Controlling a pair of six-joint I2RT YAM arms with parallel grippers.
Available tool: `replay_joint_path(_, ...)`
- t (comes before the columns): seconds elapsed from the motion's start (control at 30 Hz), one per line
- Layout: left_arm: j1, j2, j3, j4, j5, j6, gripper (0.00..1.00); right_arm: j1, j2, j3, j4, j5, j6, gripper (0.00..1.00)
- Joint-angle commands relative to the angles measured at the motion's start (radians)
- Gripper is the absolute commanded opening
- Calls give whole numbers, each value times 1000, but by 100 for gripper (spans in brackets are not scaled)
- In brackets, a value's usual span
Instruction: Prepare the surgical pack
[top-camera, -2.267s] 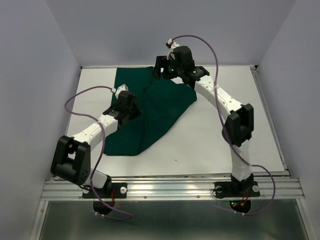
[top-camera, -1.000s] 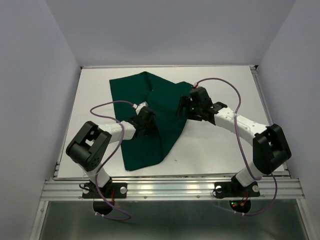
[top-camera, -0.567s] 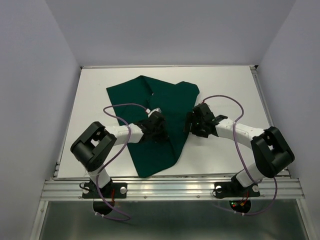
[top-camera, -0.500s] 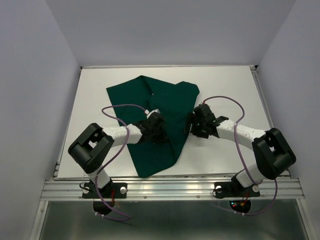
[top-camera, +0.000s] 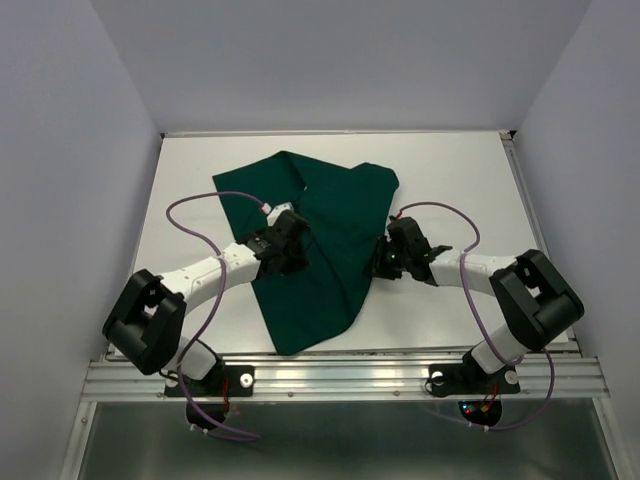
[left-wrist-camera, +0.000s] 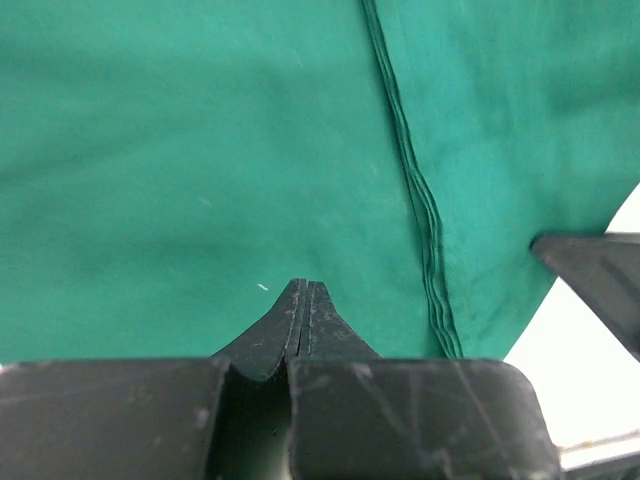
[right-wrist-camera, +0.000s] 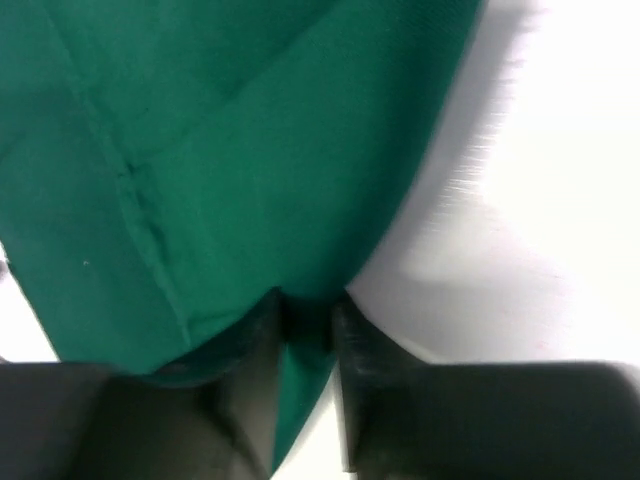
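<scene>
Two hands: left hand (left-wrist-camera: 303, 292) closed over drape (left-wrist-camera: 190, 150), right hand (right-wrist-camera: 306, 312) seemingly clamping edge.

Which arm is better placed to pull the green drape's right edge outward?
Right. The right tool pinches the drape at that edge; the left tool is shut over the drape's middle, holding nothing visible.

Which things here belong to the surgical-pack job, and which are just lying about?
Job: green drape, its edge pinched in the right gripper; left gripper, shut over it.
Lying about: nothing loose shows, only the white table.
</scene>
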Motion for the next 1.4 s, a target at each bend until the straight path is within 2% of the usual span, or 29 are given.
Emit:
replay_joint_path(0.0, 72, -83, 56, -65, -65, 56, 0, 4, -3, -26, 47, 28, 3, 25)
replay_joint_path(0.13, 144, -103, 61, -65, -56, 94, 0, 4, -13, -29, 41, 58, -13, 1)
replay_joint_path(0.43, 251, -120, 70, -48, -11, 136, 0, -60, -16, -24, -11, 81, -91, 1)
replay_joint_path(0.67, 314, -122, 96, -63, -50, 166, 0, -219, -69, -43, -69, 46, -174, 1)
replay_joint_path(0.87, 491, -145, 64, 13, -36, 194, 1, -256, -32, 0, -115, 12, -252, 1)
replay_joint_path(0.97, 575, -110, 82, 27, -2, 220, 10, -256, -20, 14, -119, -14, -263, 1)
replay_joint_path(1.0, 586, -96, 105, 27, 3, 228, 22, -256, -18, 22, -123, -14, -261, 1)
replay_joint_path(1.03, 598, -64, 116, 26, 4, 234, 28, -256, -18, 25, -126, -9, -261, 1)
replay_joint_path(1.07, 625, -48, 137, 29, 19, 246, 38, -256, -20, 34, -138, -8, -261, 14)
replay_joint_path(1.1, 641, -12, 145, 36, 38, 257, 41, -256, -24, 40, -148, 0, -260, 28)
replay_joint_path(1.13, 673, 12, 156, 36, 50, 260, 49, -256, -27, 45, -155, 0, -261, 39)
replay_joint_path(1.17, 688, 31, 180, 38, 85, 277, 61, -256, -32, 48, -177, 0, -261, 75)
replay_joint_path(1.2, 701, 79, 196, 38, 99, 290, 69, -256, -41, 65, -195, 2, -264, 86)
replay_joint_path(1.27, 731, 134, 263, 21, 115, 313, 71, -256, -56, 82, -236, 11, -266, 99)
replay_joint_path(1.37, 752, 229, 327, -8, 115, 341, 73, -256, -130, 88, -289, 71, -258, 100)
